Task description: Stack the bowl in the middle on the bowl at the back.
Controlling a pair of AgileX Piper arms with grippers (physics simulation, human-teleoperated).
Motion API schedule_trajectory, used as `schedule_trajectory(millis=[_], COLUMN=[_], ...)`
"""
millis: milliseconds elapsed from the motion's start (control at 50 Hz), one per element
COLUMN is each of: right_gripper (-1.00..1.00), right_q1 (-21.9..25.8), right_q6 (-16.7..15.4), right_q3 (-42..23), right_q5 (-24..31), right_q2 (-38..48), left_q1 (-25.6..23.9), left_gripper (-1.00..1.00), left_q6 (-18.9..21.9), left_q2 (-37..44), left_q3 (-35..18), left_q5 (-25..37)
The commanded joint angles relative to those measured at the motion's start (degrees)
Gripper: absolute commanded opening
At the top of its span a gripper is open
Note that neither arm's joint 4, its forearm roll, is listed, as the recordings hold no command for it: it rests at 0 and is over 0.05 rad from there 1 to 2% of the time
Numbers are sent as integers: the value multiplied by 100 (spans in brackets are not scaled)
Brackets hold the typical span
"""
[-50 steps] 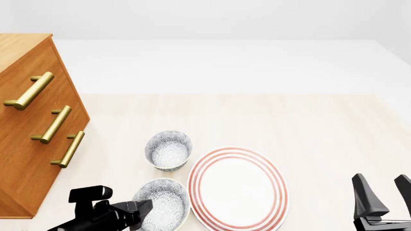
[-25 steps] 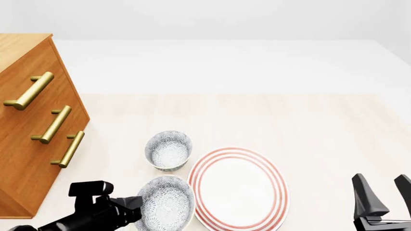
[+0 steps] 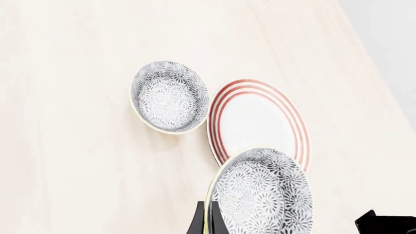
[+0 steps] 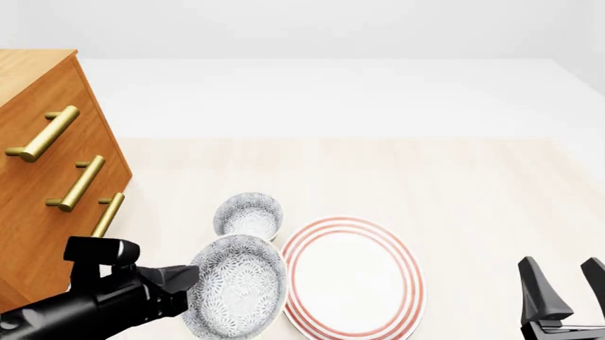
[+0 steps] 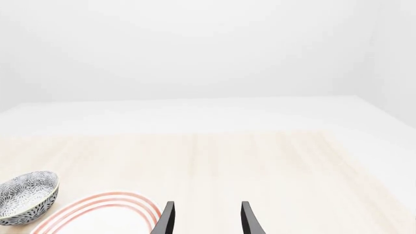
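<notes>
Since the earlier frame, the left tool (image 4: 184,296), grasping the middle bowl (image 4: 238,286) by its rim, has lifted it; placement onto the back bowl (image 4: 248,215) remains.

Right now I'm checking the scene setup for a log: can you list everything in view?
Bowl in the middle: one, white with grey-black speckle, lifted and tilted in the left gripper, front left of the table.
Bowl at the back: one, same pattern, on the table behind it.
Plate: one, white with red rings, right of the bowls.
Drawer cabinet: one, wooden, brass handles, far left.
Table: one, pale wood.
Left gripper: black, shut on the lifted bowl's rim.
Right gripper: black, open, near right.
</notes>
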Motion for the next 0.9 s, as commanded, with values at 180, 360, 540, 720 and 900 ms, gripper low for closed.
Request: schedule_trajectory(millis=[180,360,540,720,900], right_gripper=[100,100,100,100,100], right_q1=[15,38,49,48,54], right_q6=[-42,-79,-135,-152,-157], right_q3=[1,0,-4,-8,-7], right_q5=[39,59,85,86,58], right_q2=[-45,-72,-118,-122,-97], left_q1=[-1166,-1662,-1973,-2193,-2308], left_gripper=[-100,-100,-100,-100,-100], left_q6=[300,319,368,235,173], left_q2=[-494,-531,-606,-670,-700], left_q3=[-1186,-1491,-1717,-1605,-1620], left_q5=[1492,1885,2297,2450,2694])
